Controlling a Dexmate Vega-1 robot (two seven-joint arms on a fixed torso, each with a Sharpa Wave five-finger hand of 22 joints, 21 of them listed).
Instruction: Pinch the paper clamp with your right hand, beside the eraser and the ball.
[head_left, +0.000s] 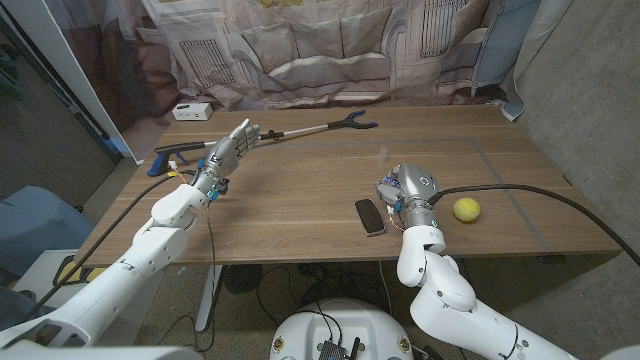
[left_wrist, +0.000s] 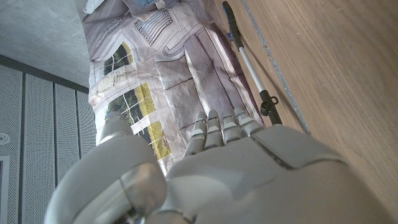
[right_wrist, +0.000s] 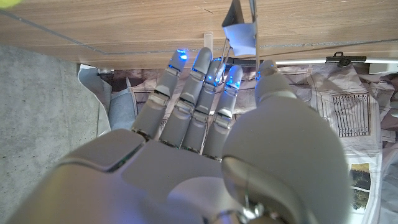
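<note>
The paper clamp (head_left: 386, 153) is a small pale clip held between the thumb and fingers of my right hand (head_left: 405, 188). In the right wrist view the clamp (right_wrist: 242, 31) shows its folded body and wire handles just past my fingertips (right_wrist: 205, 59), between them and the thumb, gripped by the handles. My right hand (right_wrist: 211, 143) has its fingers closed and holds the clamp. A black eraser (head_left: 370, 216) lies close on the hand's left. The yellow ball (head_left: 466, 209) sits to its right. My left hand (head_left: 225, 152) hovers with fingers extended at the table's left.
A long grabber tool (head_left: 290, 133) with a black handle lies across the far left of the table, under my left hand's fingertips; its shaft (left_wrist: 249, 62) also appears in the left wrist view. A white box (head_left: 190, 111) sits at the back left corner. A printed curtain hangs behind.
</note>
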